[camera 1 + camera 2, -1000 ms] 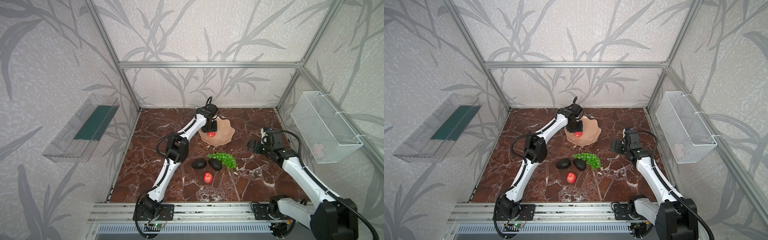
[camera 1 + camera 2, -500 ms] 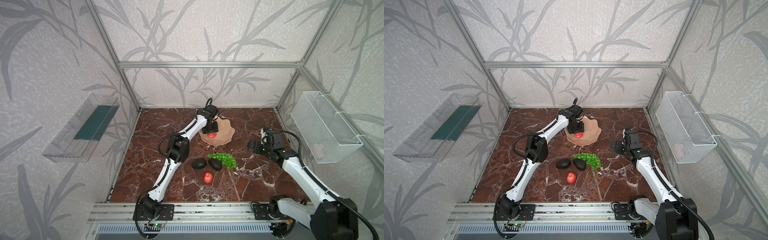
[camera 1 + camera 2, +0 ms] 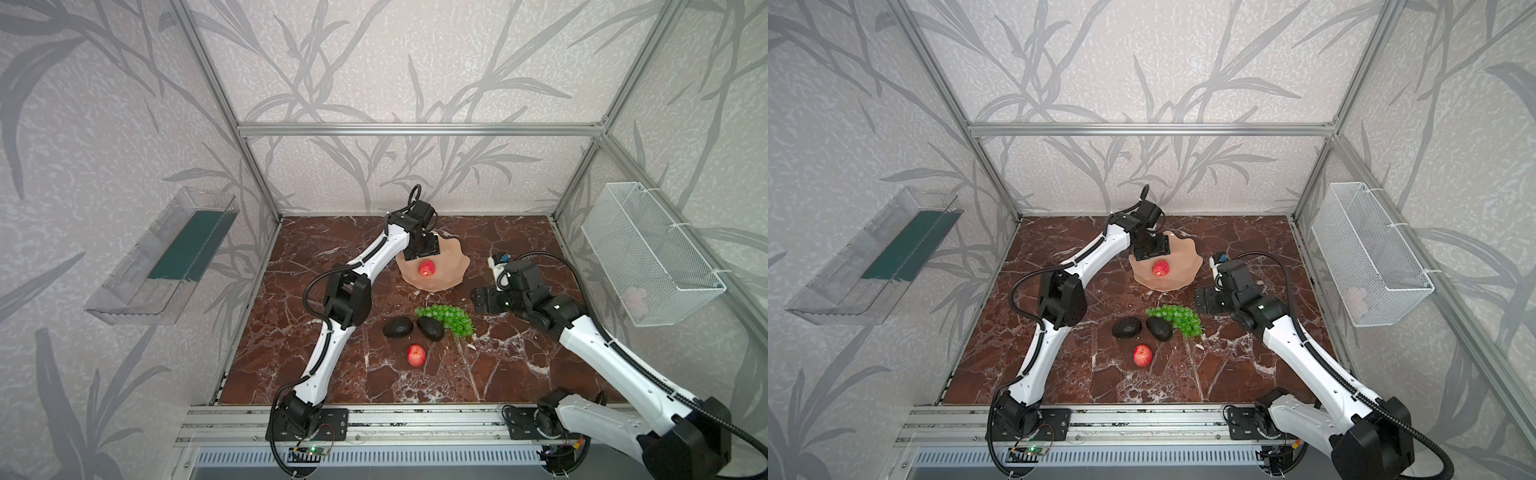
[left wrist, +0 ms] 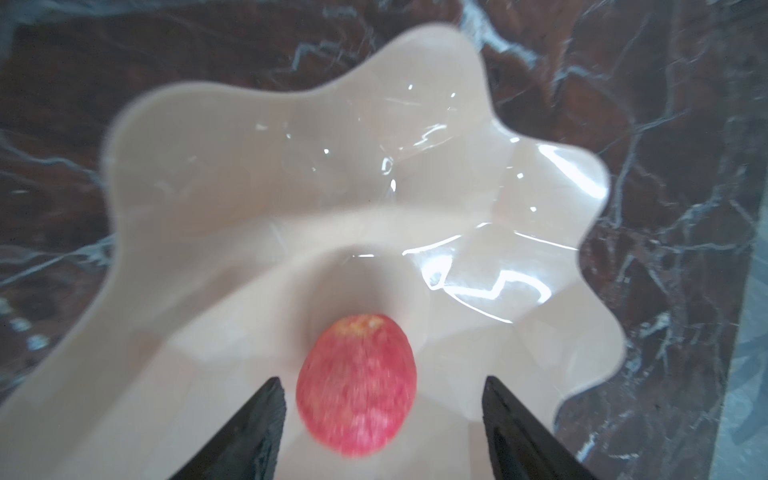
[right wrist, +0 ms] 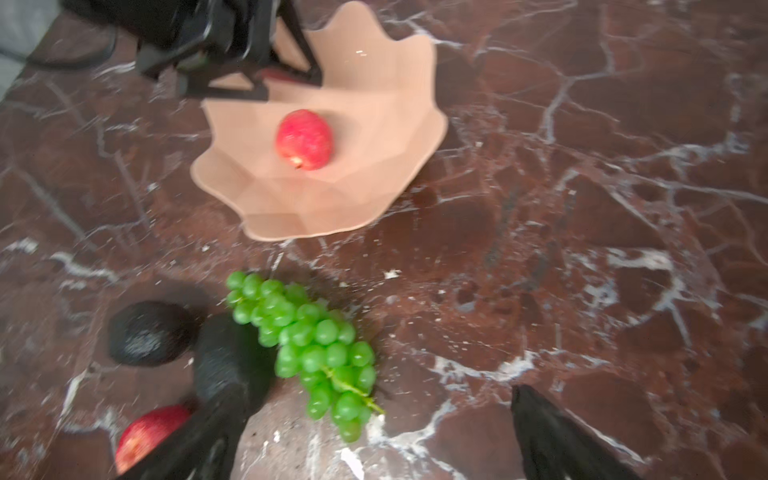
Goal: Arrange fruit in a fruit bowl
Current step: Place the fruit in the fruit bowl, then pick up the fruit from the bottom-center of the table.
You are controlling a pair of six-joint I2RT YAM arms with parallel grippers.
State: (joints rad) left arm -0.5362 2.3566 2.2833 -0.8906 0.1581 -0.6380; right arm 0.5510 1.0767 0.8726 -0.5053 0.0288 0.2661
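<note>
The peach-pink wavy-rimmed fruit bowl (image 3: pixel 451 276) (image 3: pixel 1185 272) (image 4: pixel 249 208) (image 5: pixel 374 145) stands at the back of the marble table. One red apple (image 3: pixel 427 268) (image 3: pixel 1160 268) (image 4: pixel 357 386) (image 5: pixel 304 139) lies inside it. My left gripper (image 3: pixel 424 249) (image 4: pixel 382 382) hovers open just above that apple, its fingers clear of it. Nearer the front lie two avocados (image 3: pixel 398 328) (image 3: pixel 430 328), green grapes (image 3: pixel 451 320) (image 5: pixel 307 340) and a second apple (image 3: pixel 416 355) (image 5: pixel 145 432). My right gripper (image 3: pixel 478 299) (image 5: pixel 374 395) hangs open and empty, right of the grapes.
A white wire basket (image 3: pixel 648 253) hangs on the right wall and a clear plastic tray (image 3: pixel 166 257) on the left wall. Aluminium frame posts stand at the table's corners. The left arm's elbow (image 3: pixel 347 295) rises left of the avocados.
My left gripper has opened and let go of the apple, which now lies free in the bowl. The right arm has moved.
</note>
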